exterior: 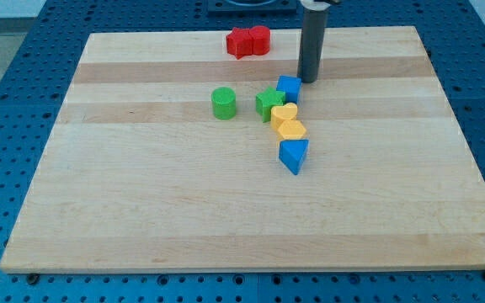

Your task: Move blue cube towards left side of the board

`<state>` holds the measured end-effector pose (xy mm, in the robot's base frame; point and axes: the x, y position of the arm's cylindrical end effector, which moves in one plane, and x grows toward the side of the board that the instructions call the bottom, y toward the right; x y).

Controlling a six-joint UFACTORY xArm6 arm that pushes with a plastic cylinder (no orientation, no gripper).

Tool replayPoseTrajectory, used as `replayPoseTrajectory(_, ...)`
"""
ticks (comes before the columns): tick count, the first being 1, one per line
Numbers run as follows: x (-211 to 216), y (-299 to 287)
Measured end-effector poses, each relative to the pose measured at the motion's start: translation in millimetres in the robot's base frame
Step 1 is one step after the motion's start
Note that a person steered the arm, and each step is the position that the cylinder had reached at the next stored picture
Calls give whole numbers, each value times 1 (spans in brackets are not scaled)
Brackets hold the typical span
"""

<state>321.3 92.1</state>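
Note:
The blue cube point(290, 87) sits on the wooden board point(141, 210) a little right of centre, toward the view's top. My tip point(309, 80) stands just to the cube's upper right, very close to it or touching it. A green star-shaped block point(269, 103) touches the cube's lower left. A yellow heart-shaped block point(284, 114) lies just below the cube.
A yellow block point(291, 130) and a blue triangular block point(293, 156) continue the row downward. A green cylinder point(223, 103) stands left of the green star. Two red blocks point(248, 40) sit together near the top edge.

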Motion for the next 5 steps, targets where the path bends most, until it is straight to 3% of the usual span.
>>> replayPoseTrajectory(2, 25, -4)
replayPoseTrajectory(5, 22, -29)
